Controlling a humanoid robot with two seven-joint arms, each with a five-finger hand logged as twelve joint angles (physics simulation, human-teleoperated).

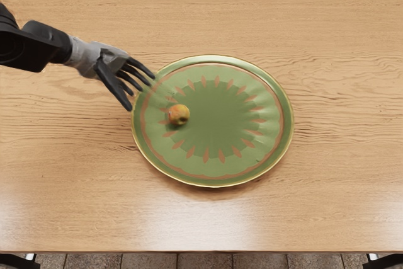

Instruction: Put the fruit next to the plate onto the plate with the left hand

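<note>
A small yellow-red fruit (179, 114) lies on the green plate (252, 102), left of its middle. The plate is round, with a gold rim and an orange leaf pattern. My left hand (129, 80) hangs just over the plate's left rim, up and to the left of the fruit and clear of it. Its dark fingers are spread and hold nothing. The left arm enters from the picture's left edge. No right arm shows.
A wooden table (340, 200) carries the plate. Its front edge runs along the bottom of the view, with floor tiles below it. A brown wall stands behind the far edge.
</note>
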